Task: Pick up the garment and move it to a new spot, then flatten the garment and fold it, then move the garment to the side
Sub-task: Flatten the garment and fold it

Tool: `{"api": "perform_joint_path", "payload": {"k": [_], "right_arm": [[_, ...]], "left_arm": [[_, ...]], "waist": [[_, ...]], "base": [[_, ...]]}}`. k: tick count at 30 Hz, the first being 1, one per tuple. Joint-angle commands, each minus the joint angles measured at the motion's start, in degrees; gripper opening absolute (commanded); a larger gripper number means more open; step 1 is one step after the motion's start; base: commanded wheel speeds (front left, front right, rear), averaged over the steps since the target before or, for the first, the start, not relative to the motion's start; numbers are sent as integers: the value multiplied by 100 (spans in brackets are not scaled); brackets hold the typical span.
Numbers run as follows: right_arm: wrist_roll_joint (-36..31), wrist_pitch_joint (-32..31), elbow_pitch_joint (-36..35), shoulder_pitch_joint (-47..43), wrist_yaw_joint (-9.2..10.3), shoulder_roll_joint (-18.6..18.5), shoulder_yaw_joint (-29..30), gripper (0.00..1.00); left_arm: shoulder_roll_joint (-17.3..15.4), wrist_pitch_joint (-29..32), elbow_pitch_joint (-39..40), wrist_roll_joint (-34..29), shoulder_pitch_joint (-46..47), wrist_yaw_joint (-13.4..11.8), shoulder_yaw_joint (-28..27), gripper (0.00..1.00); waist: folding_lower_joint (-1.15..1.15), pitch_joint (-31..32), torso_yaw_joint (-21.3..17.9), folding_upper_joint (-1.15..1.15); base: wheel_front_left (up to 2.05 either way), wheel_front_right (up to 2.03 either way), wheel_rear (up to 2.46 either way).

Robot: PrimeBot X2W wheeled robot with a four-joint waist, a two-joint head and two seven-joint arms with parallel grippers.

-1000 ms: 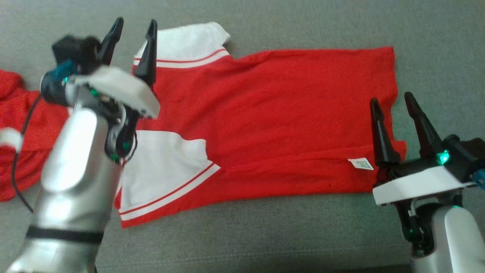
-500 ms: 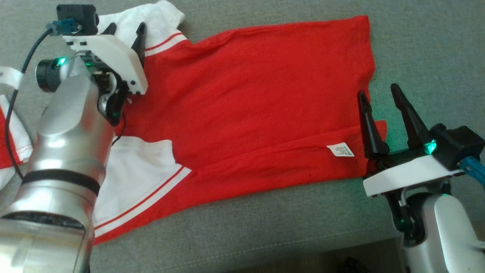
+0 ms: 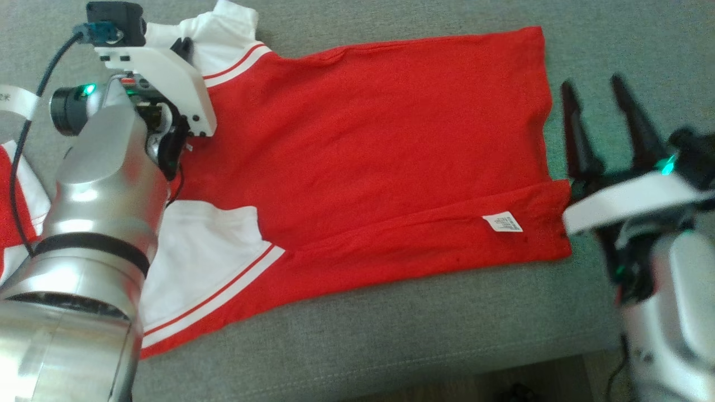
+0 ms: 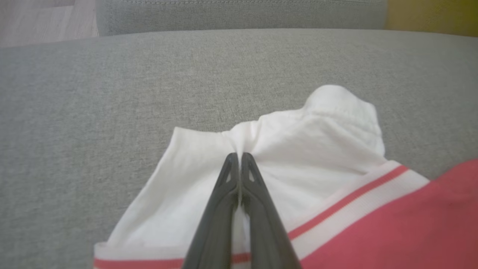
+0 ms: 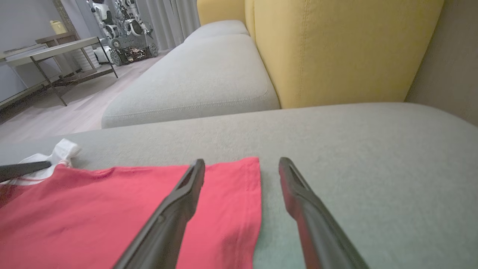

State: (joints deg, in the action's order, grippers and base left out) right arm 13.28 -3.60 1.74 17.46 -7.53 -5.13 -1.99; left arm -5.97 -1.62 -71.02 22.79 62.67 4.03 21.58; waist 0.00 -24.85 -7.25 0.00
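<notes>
1. A grey fabric sofa seat (image 3: 391,346) is the work surface. A second grey seat cushion (image 5: 194,82) continues beyond it to the far left.
2. A yellow back cushion (image 5: 336,48) stands upright along the far edge of the seat.
3. Past the sofa the room has a pale wooden floor (image 5: 56,119), a metal-legged table (image 5: 48,46) and, far off, another wheeled robot (image 5: 127,37) by grey curtains.
4. The red T-shirt (image 3: 363,145) lies flat across the middle of the seat, its collar end to the left and its hem to the right.
5. Another red and white cloth (image 3: 11,190) lies at the left edge, behind the left arm.
6. The right gripper (image 3: 591,82) hangs at the hem's right edge with its jaws spread and nothing between them. One finger is over red cloth, the other over grey cushion.
7. The left gripper (image 4: 239,157) is clamped on a pinch of the far white sleeve (image 4: 298,149), which puckers at its tips.
8. The near white sleeve (image 3: 206,251) lies flat and has a red stripe.
9. A small white label (image 3: 503,221) sits near the hem's near corner.
</notes>
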Motion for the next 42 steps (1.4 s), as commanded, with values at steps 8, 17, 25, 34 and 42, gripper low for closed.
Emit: {"api": "perform_joint_path", "payload": {"k": [8,17,25,34,42], "right_arm": [[274,-504,1226,1375,4,-652,-7,100],[752,-1018,3214,2416,4,-1010,-667,100],[1196,-972,4045,2901,4,-1108,-1162,0],[1639,-337,3744,2857,4,-1372,-1525,0],[1862,-93,2896,2408,4,-1610,-1621,0]], "left_arm": [[-3,-455,-17,27,241,59,-23,0],[195,-856,-71,98,305,133,85,0],[254,-1196,0,104,350,138,189,0],[13,-1335,1182,22,-40,-30,-34,0],[-203,-1337,3023,-255,-1162,-277,-396,0]], "waist": [[0,81,280,0],[0,39,566,0],[0,17,671,0],[0,44,687,0],[0,-6,650,0]], "base": [[0,0,0],[0,0,0],[0,0,0],[0,0,0],[0,0,0]]}}
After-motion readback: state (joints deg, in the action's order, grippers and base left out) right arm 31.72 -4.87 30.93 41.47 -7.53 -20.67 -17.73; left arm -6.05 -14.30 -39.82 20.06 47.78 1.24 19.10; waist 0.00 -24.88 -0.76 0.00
